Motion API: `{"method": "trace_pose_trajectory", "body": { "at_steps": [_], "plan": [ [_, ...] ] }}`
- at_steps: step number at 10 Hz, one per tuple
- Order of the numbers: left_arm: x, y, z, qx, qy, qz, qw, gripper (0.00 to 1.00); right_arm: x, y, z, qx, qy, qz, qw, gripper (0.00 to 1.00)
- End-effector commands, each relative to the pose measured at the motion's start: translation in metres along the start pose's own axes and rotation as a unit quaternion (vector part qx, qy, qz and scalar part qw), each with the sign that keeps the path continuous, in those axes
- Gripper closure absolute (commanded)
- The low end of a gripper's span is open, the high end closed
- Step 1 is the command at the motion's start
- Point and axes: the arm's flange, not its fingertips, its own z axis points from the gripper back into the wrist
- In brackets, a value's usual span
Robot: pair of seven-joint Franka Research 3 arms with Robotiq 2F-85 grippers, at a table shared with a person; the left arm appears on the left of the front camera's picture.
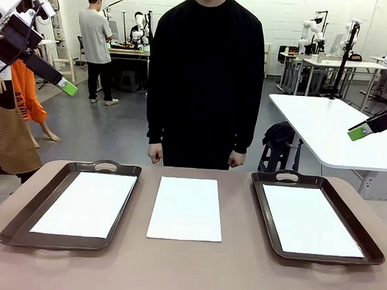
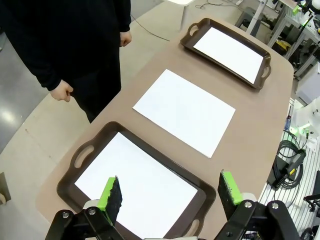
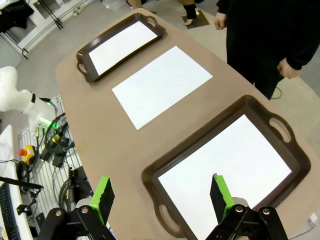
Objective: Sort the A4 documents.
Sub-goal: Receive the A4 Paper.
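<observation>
Of the A4 documents, 2 appear already placed and at least 1 is left to sort. The left tray (image 1: pixel 17 233), dark brown with handles, holds 1 white sheet (image 1: pixel 86 203) lying flat and square inside its rim. The right tray (image 1: pixel 370 252) holds another white sheet (image 1: pixel 310 220) in the same way. Between the 2 trays, touching neither, the middle sheet (image 1: pixel 186 208) lies flat on the bare table (image 1: pixel 189 272); from these angles it may be a single page or a thin stack, I cannot tell which. My judgement is that this middle paper is the remaining work, and nothing yet shows which tray it belongs in.

The left gripper (image 2: pixel 170 188) hangs high above the left tray, its jaws spread wide with nothing between them. The right gripper (image 3: pixel 161 186) hangs above the right tray, equally wide and empty. The person (image 1: pixel 205 75) stands at the far edge, both fists at their sides and off the table
</observation>
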Motion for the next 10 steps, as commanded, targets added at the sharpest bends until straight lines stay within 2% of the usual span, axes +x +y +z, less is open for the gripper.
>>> {"method": "trace_pose_trajectory", "body": {
  "at_steps": [1, 10],
  "plan": [
    [0.0002, -0.0009, 0.0008, 0.001, 0.000, -0.001, 1.000, 0.00, 0.0002, 0.0005, -0.0011, 0.003, -0.001, 0.002, 1.000, 0.00],
    [0.0002, -0.0009, 0.0008, 0.001, 0.000, -0.001, 1.000, 0.00, 0.0002, 0.0005, -0.0011, 0.003, -0.001, 0.002, 1.000, 0.00]
  ]
}}
